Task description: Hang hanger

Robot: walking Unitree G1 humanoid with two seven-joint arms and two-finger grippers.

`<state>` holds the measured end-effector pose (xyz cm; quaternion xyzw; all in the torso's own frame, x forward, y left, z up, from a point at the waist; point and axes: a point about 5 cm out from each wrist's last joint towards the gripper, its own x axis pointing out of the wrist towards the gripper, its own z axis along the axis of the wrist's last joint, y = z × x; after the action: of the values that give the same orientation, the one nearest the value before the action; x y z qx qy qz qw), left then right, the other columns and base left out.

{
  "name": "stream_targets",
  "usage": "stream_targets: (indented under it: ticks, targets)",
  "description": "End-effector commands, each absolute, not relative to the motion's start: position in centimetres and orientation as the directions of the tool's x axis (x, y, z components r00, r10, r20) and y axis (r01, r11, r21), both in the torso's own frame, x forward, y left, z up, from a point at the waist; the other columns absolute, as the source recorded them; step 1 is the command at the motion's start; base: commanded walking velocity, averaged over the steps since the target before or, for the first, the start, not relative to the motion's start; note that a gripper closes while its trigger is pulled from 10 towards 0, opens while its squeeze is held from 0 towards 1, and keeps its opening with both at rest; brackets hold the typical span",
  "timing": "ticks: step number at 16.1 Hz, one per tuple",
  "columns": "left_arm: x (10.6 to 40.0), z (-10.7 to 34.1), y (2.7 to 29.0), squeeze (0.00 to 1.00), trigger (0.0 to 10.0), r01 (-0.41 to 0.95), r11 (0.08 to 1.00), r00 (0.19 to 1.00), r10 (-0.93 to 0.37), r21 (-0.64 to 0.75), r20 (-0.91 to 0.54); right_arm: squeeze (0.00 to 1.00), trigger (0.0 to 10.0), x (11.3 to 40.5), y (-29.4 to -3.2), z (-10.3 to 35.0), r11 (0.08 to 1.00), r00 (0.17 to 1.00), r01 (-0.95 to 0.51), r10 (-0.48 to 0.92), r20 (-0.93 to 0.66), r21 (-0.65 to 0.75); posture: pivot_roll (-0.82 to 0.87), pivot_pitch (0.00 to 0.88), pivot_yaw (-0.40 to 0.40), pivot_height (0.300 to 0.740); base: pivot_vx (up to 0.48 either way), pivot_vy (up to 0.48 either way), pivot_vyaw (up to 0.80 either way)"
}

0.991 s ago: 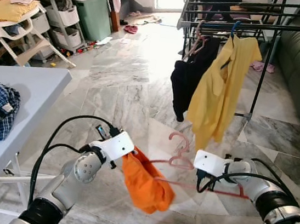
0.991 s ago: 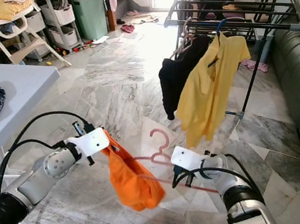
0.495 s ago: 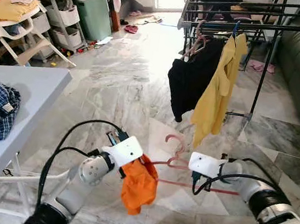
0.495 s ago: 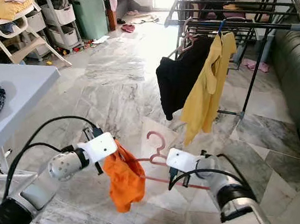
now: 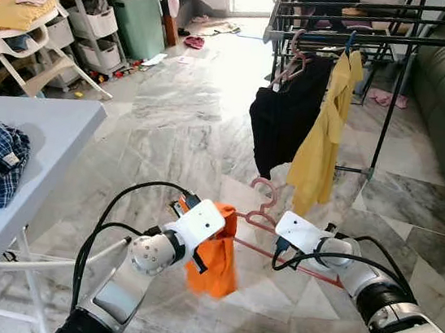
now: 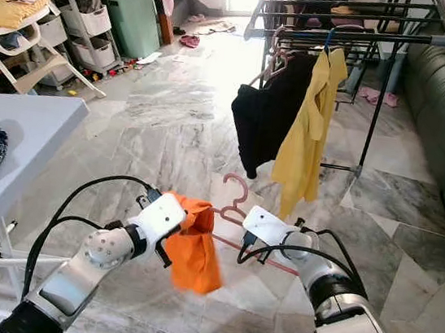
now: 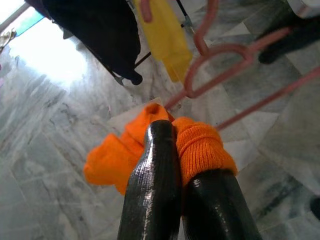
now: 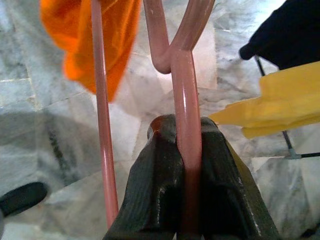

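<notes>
Orange cloth [image 5: 215, 252] pinched in left end effector [image 7: 172, 150], one pink hanger [image 5: 264, 213] clamped in right end effector [image 8: 181, 135].

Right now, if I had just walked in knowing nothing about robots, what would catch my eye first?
Probably the bright orange garment pinched in the left gripper, dangling over the marble floor in front of the robot. Beside it, the right gripper is shut on a pink hanger. Farther back, a yellow shirt and a black garment hang on a drying rack.
</notes>
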<state>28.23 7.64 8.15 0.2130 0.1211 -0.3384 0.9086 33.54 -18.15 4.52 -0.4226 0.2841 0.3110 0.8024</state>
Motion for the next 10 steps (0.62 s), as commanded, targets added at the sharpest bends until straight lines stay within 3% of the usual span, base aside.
stream_targets:
  ticks: [1,4,8,10]
  targets:
    - [28.9,9.2,8.3,0.0,10.0,0.635,0.711,0.769,-0.543,0.303,-0.337,0.0,10.0,33.5,-17.6,4.4,0.463,0.631,-0.75,0.288,-0.72,-0.472,-0.06,0.0,0.142,0.74,0.0,0.0,0.0]
    - [30.6,9.9,10.1,0.0,10.0,0.519,0.791,0.848,-0.429,0.325,-0.311,0.0,10.0,31.5,-17.7,2.5,0.412,0.519,-0.834,0.359,-0.776,-0.367,-0.07,0.0,0.141,0.74,0.0,0.0,0.0]
    - [31.5,10.1,11.1,0.0,10.0,0.46,0.822,0.879,-0.366,0.337,-0.306,0.0,10.0,27.8,-19.5,0.2,0.295,0.277,-0.942,0.419,-0.865,-0.159,-0.07,0.0,0.141,0.74,0.0,0.0,0.0]
    - [31.5,9.9,11.4,0.0,10.0,0.454,0.821,0.881,-0.354,0.347,-0.314,0.0,10.0,27.4,-22.5,0.1,0.331,0.308,-0.921,0.293,-0.905,-0.206,-0.08,0.0,0.144,0.74,0.0,0.0,0.0]
